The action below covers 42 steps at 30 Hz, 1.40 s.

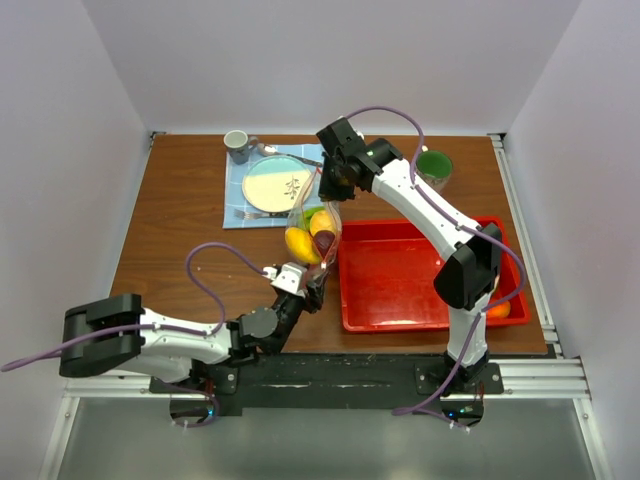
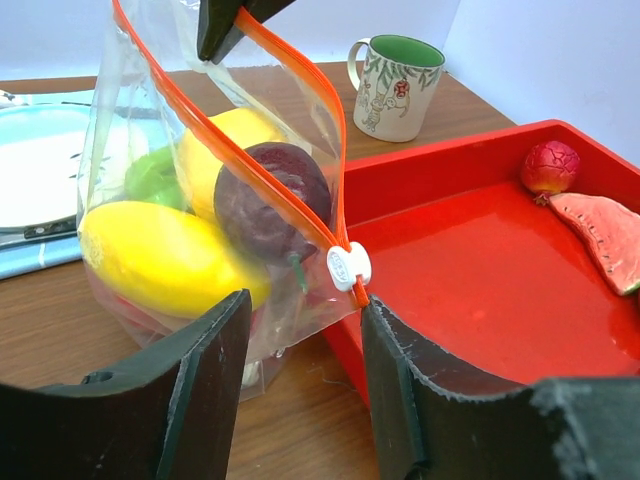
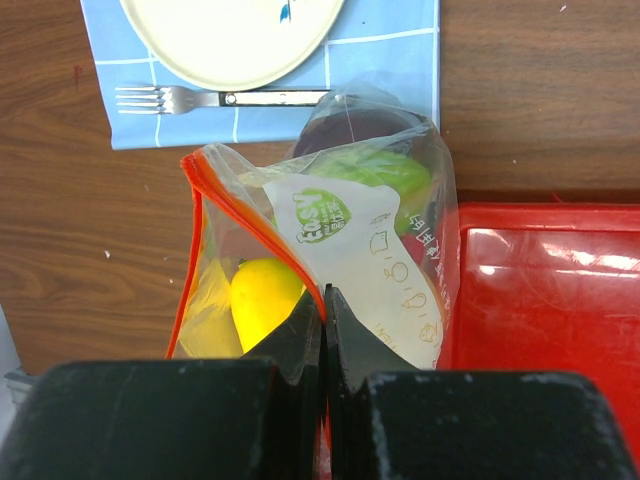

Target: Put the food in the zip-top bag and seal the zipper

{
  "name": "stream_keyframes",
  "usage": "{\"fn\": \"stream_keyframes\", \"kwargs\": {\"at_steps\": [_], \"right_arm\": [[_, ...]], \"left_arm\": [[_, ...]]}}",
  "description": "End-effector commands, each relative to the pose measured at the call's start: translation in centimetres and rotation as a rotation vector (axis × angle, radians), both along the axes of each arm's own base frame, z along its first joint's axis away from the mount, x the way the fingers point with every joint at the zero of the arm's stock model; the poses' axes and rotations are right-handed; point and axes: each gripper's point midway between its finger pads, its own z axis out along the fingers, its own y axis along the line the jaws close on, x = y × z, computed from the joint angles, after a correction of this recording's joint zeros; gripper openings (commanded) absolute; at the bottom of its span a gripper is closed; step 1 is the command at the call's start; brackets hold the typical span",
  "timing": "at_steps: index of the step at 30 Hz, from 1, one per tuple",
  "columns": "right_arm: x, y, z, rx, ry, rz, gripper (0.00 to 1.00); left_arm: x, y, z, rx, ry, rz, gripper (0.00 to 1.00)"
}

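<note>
From above, your right gripper (image 1: 332,195) holds the zip-top bag (image 1: 316,235) upright beside the red tray (image 1: 400,300), left wrist, your left gripper (image 2: 303,310) released, jaws flanking the white slider (image 2: 348,267) on the zipper (image 2: 240,140), food (image 2: 165,260) inside, right wrist, fingers clenched on the bag's mouth edge.

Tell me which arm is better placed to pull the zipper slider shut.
Left. The left gripper, open, is right at the white slider, while the right gripper is shut on the bag mouth, holding it up.
</note>
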Motion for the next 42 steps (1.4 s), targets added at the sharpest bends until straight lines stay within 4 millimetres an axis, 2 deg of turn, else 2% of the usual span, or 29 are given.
{"fn": "stream_keyframes", "kwargs": {"at_steps": [1,4,7,8,10,15,20,21,25,27,29,31,33,36,38,42], "right_arm": [[0.3,0.1,1.5,0.031,-0.019,-0.016,0.00],[0.3,0.1,1.4,0.031,-0.017,-0.017,0.00],[0.3,0.1,1.5,0.033,-0.018,-0.018,0.00],[0.3,0.1,1.6,0.034,-0.020,-0.018,0.00],[0.2,0.0,1.6,0.034,-0.021,-0.019,0.00],[-0.2,-0.6,1.8,0.028,-0.031,-0.025,0.00],[-0.4,-1.6,2.4,0.017,-0.052,-0.042,0.00],[-0.4,-1.8,2.4,0.017,-0.054,-0.046,0.00],[0.0,-2.9,1.4,0.031,-0.028,-0.062,0.00],[0.3,-3.4,1.5,0.037,-0.032,-0.071,0.06],[0.3,-3.5,1.8,0.039,-0.037,-0.068,0.17],[0.1,-3.6,2.6,0.046,-0.050,-0.064,0.21],[-0.2,-4.0,3.9,0.052,-0.080,-0.060,0.38],[-1.0,-4.4,4.9,0.064,-0.112,-0.045,0.52],[-2.2,-5.1,5.7,0.071,-0.130,-0.039,0.59],[-5.3,-4.7,6.9,0.115,-0.150,-0.007,0.59]], "left_arm": [[0.3,0.3,1.4,-0.092,-0.009,0.039,0.53],[0.4,0.4,1.5,-0.098,-0.014,0.052,0.49],[0.6,0.7,1.6,-0.107,-0.014,0.082,0.36],[0.7,1.0,1.6,-0.102,-0.019,0.093,0.26],[0.7,1.2,2.0,-0.111,-0.027,0.099,0.17],[0.5,2.0,3.2,-0.139,-0.026,0.096,0.00],[0.0,2.3,3.3,-0.088,-0.033,0.049,0.00],[-0.2,2.6,3.9,-0.109,-0.037,0.038,0.00],[-1.0,2.1,3.0,-0.048,-0.032,-0.043,0.00],[-1.3,1.6,2.6,-0.032,-0.034,-0.080,0.00],[-1.6,1.2,2.3,-0.023,-0.027,-0.102,0.00],[-1.7,1.0,2.3,-0.026,-0.026,-0.116,0.00],[-1.8,0.9,2.5,-0.036,-0.026,-0.121,0.00],[-1.6,1.0,2.7,-0.046,-0.030,-0.109,0.00],[-1.5,1.0,2.9,-0.046,-0.027,-0.098,0.00],[-1.2,0.7,2.5,-0.040,-0.018,-0.079,0.00]]}}
